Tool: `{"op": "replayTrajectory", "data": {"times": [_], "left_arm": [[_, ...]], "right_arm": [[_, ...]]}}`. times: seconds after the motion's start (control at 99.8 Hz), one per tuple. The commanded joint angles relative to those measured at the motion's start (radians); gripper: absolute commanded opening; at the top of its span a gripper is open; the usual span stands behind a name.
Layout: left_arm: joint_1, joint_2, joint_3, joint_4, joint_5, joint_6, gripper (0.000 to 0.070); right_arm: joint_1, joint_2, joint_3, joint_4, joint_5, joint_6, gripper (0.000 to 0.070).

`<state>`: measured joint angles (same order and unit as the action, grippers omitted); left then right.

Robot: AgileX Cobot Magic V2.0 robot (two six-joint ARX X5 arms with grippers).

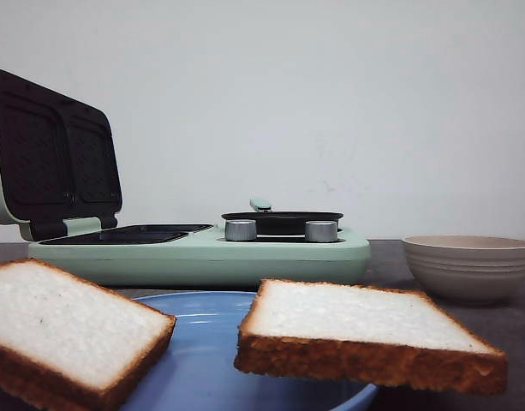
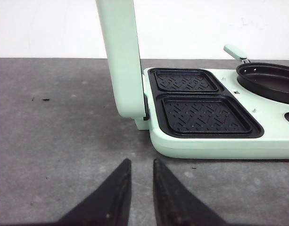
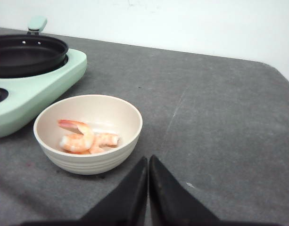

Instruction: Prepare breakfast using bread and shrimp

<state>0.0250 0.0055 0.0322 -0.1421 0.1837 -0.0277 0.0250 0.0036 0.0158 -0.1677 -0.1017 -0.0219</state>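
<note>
Two slices of white bread lie on a blue plate (image 1: 202, 360) close to the front camera, one at the left (image 1: 65, 330) and one at the right (image 1: 356, 321). Shrimp (image 3: 85, 139), orange and whitish, lie in a beige ribbed bowl (image 3: 87, 165), which also shows at the right in the front view (image 1: 468, 270). My right gripper (image 3: 148, 159) is shut and empty just beside the bowl, above the table. My left gripper (image 2: 141, 162) has a narrow gap between its jaws, is empty, and hovers over bare table near the corner of the green breakfast maker (image 2: 219, 146). Neither gripper shows in the front view.
The mint-green breakfast maker (image 1: 202, 257) stands behind the plate with its lid (image 1: 52, 154) raised upright. Two black ribbed sandwich wells (image 2: 205, 115) are bare. A small black pan (image 1: 282, 221) sits on its right half, behind two silver knobs (image 1: 241, 229). The table is dark grey.
</note>
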Motion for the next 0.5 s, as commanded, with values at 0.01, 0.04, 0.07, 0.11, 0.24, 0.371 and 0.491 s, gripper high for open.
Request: {"op": "replayTrajectory", "data": {"times": [0.01,0.04,0.07,0.11,0.24,0.371,0.491], "left_arm": [[0.001,-0.001,-0.016,-0.001,0.005,-0.05,0.0],[0.001,-0.001,-0.016,-0.003,0.005,-0.067,0.0],[0.001,-0.001,-0.016,-0.005,0.005,-0.082,0.0],[0.001,-0.001,-0.016,-0.009,0.004,-0.101,0.0],[0.001,0.0,-0.016,-0.045,-0.005,-0.15,0.0],[0.001,0.002,-0.014,-0.047,-0.007,-0.199,0.0],[0.001,0.002,-0.014,-0.048,-0.003,-0.269,0.0001]], "right_arm": [[-0.002,0.0,-0.005,0.01,-0.002,0.066,0.0],[-0.002,0.0,-0.005,0.01,-0.002,0.082,0.0],[-0.002,0.0,-0.005,0.01,-0.002,0.097,0.0],[-0.002,0.0,-0.005,0.01,-0.001,0.108,0.0],[-0.002,0.0,-0.004,0.009,0.002,0.151,0.0],[-0.002,0.0,0.0,0.01,0.029,0.222,0.0],[-0.002,0.0,0.012,-0.002,0.027,0.272,0.0]]}}
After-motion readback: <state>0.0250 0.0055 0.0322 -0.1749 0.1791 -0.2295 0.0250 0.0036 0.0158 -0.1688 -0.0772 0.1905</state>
